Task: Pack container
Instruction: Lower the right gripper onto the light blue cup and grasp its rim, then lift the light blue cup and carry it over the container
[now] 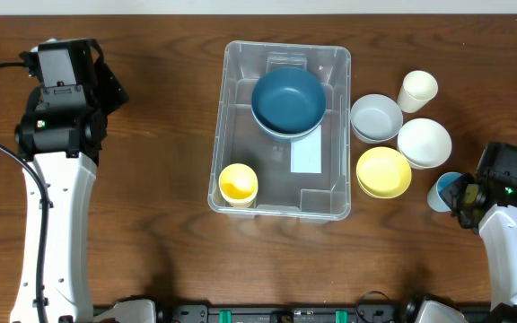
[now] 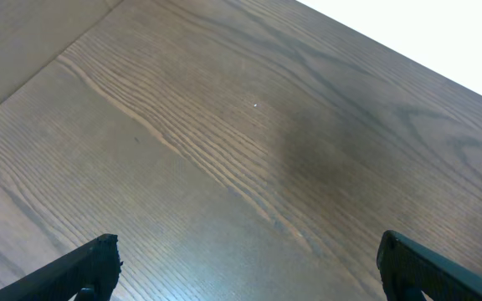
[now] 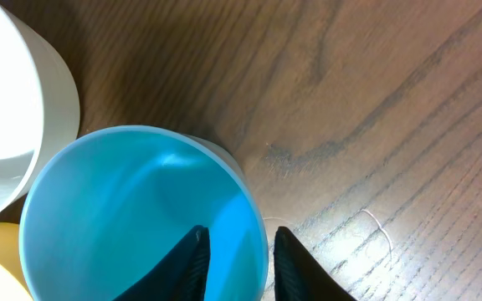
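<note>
One container (image 1: pixel 272 184), clear and rectangular, sits at the middle of the table (image 1: pixel 151 179). It already holds a dark blue bowl (image 1: pixel 287 100) at its far end and a small yellow cup (image 1: pixel 238 184) in the near left corner. A white label (image 1: pixel 306 157) shows through its floor.

Just beside its right wall wait a grey bowl (image 1: pixel 376 117), a cream cup (image 1: pixel 417 91), a white bowl (image 1: pixel 424 143) and a yellow bowl (image 1: pixel 383 171). The light blue cup (image 3: pixel 132 217) stands outermost.

The right pincer (image 3: pixel 239 238) straddles that cup's wall, one finger inside and one outside, the jaws narrow. Blue shows between the inner finger (image 3: pixel 192 259) and the wall, so I cannot tell whether the grip has bitten.

The step in hand looks like taking this cup. To do it well, the jaws should pinch the wall squarely and low enough that the cup does not swing. The lift should be straight up, since the white bowl and yellow bowl are close by. The bare floor between the yellow cup and the near right corner seems the easiest place to set it.

The left pincer (image 2: pixel 249 251) hangs wide open over bare table, well apart from everything.
</note>
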Robot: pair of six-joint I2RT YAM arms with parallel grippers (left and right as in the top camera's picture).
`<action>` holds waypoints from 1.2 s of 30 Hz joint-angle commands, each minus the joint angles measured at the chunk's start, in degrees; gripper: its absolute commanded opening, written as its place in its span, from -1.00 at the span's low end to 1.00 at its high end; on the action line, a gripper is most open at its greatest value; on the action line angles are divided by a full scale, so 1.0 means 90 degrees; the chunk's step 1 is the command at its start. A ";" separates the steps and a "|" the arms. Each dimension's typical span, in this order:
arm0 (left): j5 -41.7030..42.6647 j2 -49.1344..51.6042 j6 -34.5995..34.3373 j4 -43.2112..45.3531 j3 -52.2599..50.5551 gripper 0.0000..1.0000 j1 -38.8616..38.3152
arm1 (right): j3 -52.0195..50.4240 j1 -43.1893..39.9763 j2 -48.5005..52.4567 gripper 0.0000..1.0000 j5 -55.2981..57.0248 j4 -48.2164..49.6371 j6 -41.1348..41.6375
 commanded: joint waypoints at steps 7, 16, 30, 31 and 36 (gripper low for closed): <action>-0.0131 -0.0012 0.0058 -0.0019 0.0083 0.96 0.0029 | -0.0051 -0.0049 0.0073 -0.58 0.0029 0.0002 0.0036; -0.0131 -0.0012 0.0058 -0.0019 0.0083 0.96 0.0029 | -0.0051 -0.0049 0.0165 -0.87 0.0053 0.0012 0.0015; -0.0131 -0.0012 0.0058 -0.0019 0.0083 0.96 0.0029 | 0.1630 -0.0041 -0.0787 -0.98 -0.0420 -0.1122 -0.1124; -0.0131 -0.0012 0.0056 -0.0019 0.0083 0.96 0.0029 | 0.1846 -0.0039 -0.0862 -0.97 -0.0719 -0.1183 -0.1209; -0.0131 -0.0012 0.0056 -0.0019 0.0083 0.96 0.0029 | 0.3155 0.0423 -0.0882 -0.98 -0.1872 -0.1746 -0.1807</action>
